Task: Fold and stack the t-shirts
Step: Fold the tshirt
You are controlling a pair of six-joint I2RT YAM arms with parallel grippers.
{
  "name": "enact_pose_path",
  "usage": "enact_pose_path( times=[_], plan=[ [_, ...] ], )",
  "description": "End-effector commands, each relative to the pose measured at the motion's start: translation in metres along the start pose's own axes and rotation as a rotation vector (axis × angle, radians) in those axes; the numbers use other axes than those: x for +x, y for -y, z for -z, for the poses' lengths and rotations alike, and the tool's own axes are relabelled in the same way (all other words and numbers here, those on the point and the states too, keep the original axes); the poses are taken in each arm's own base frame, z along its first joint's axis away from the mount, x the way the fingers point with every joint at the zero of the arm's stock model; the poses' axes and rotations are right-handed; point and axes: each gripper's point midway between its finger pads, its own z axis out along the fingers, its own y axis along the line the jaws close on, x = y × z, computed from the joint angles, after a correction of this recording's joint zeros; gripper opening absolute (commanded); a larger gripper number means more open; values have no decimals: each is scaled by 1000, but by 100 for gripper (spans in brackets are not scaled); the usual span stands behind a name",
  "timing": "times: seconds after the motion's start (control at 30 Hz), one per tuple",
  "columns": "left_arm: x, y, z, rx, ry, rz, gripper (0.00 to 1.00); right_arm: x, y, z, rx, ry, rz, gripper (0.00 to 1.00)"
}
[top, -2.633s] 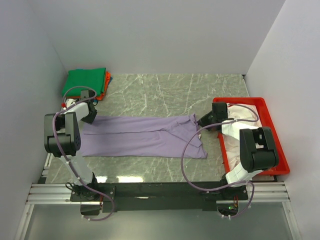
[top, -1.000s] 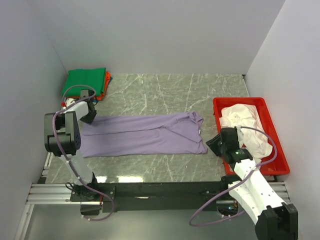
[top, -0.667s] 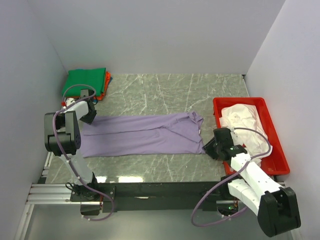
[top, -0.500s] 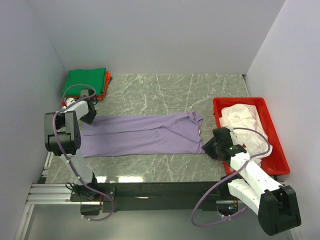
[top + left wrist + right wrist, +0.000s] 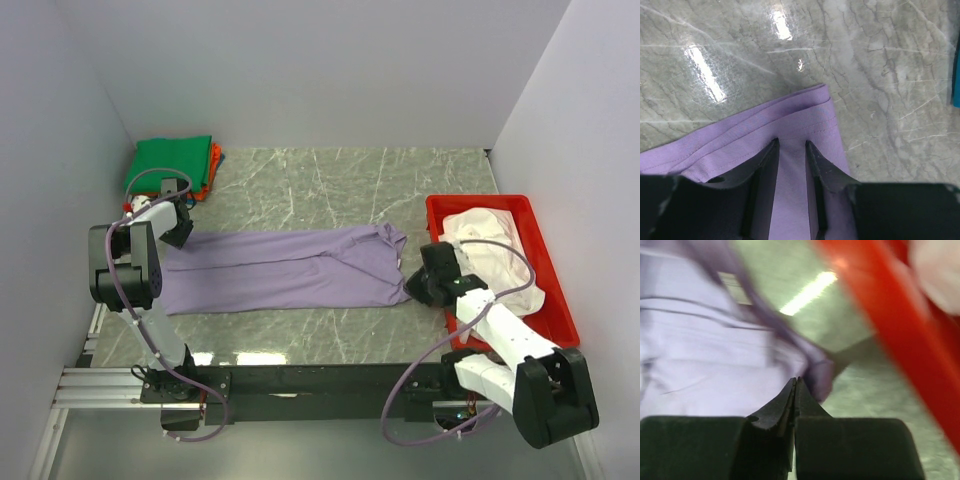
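Observation:
The lavender t-shirt [image 5: 290, 270] lies spread flat across the middle of the table. My left gripper [image 5: 178, 232] rests on its far left corner. In the left wrist view its fingers [image 5: 772, 150] stand a little apart, with smooth lavender cloth [image 5: 790, 125] lying between them. My right gripper [image 5: 413, 285] is low at the shirt's near right corner. In the blurred right wrist view it [image 5: 795, 381] is shut, its tips beside a lavender fold [image 5: 817, 377], nothing visibly pinched. Green [image 5: 170, 162] and orange-red [image 5: 213, 165] shirts are stacked at the far left. A pale pinkish-white shirt [image 5: 495, 245] lies crumpled in the tray.
The red plastic tray [image 5: 480, 200] sits at the right, close to the right arm, and its rim [image 5: 890, 325] crosses the right wrist view. Grey walls close in the marble table on three sides. A metal rail runs along the near edge.
The right arm left the shirt's far right end, swung back over the tray's near side, then moved to the shirt's near right corner. The shirt's right end now lies neater. The left arm held still.

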Motion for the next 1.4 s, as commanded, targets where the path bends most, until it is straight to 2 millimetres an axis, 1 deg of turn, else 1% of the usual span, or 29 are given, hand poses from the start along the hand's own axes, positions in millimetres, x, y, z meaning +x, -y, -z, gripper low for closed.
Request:
enact_pose_path(
  times=[0.0,0.03,0.07,0.13,0.23,0.3,0.33,0.37,0.4,0.43,0.47,0.5,0.53,0.57,0.6,0.63,0.73,0.83,0.9,0.93,0.97,1.03,1.13,1.23,1.27,1.3,1.33,1.37],
  plan=[
    [-2,-12,-7,-55,5,-27,34,-24,-37,17,-85,77,77,0],
    [-3,-11,-6,-52,5,-25,34,-29,-46,22,-102,88,83,0],
    [-2,-11,-6,-51,5,-27,34,-30,-50,24,-108,92,91,0],
    [-2,-11,-6,-51,4,-25,34,-27,-60,25,-118,80,121,0],
    [-1,-11,-6,-52,1,-28,34,-21,-70,22,-118,58,151,0],
    [-2,-11,-7,-55,2,-31,33,-9,-76,16,-113,29,185,0],
    [-1,-11,-7,-54,2,-32,34,-7,-83,18,-123,28,199,0],
    [-2,-12,-7,-56,1,-31,34,1,-88,17,-127,18,228,0],
    [-1,-11,-7,-55,1,-32,34,7,-89,13,-110,2,249,0],
    [-2,-11,-7,-55,2,-31,34,7,-96,13,-110,11,264,0],
    [-1,-11,-7,-53,0,-32,33,17,-100,13,-110,-5,301,0],
    [-1,-12,-7,-56,-1,-32,34,24,-98,7,-83,-20,324,0],
    [-2,-11,-7,-54,0,-31,34,22,-106,8,-84,-5,335,0],
    [-1,-11,-7,-54,-1,-34,34,31,-109,9,-83,-16,366,0],
    [0,-11,-7,-56,-1,-35,34,36,-109,4,-67,-22,381,0],
    [0,-11,-7,-56,-1,-35,34,38,-115,5,-73,-22,392,0],
    [0,-11,-8,-55,-3,-35,34,47,-121,-1,-54,-30,439,0],
    [0,-11,-8,-55,-5,-37,33,51,-119,-8,-24,-38,464,0],
    [-1,-10,-7,-52,-3,-36,34,50,-116,-8,-16,-31,461,0],
    [0,-10,-7,-53,-3,-39,34,49,-115,-6,-16,-28,459,0],
    [0,-11,-8,-56,-4,-39,33,46,-117,-1,-28,-16,444,0],
    [0,-10,-8,-52,-5,-37,34,43,-111,3,-25,-1,436,0],
    [2,-10,-9,-50,-11,-34,34,37,-94,15,4,22,423,0],
    [2,-10,-9,-47,-11,-33,33,35,-72,23,14,36,399,6],
    [1,-10,-8,-45,-10,-32,33,32,-67,28,2,42,375,9],
    [2,-9,-8,-45,-13,-32,33,36,-51,26,25,33,378,11],
    [3,-9,-8,-41,-16,-32,34,35,-42,26,35,34,370,12],
    [2,-8,-8,-40,-15,-32,33,32,-37,30,28,43,347,17]
  ],
)
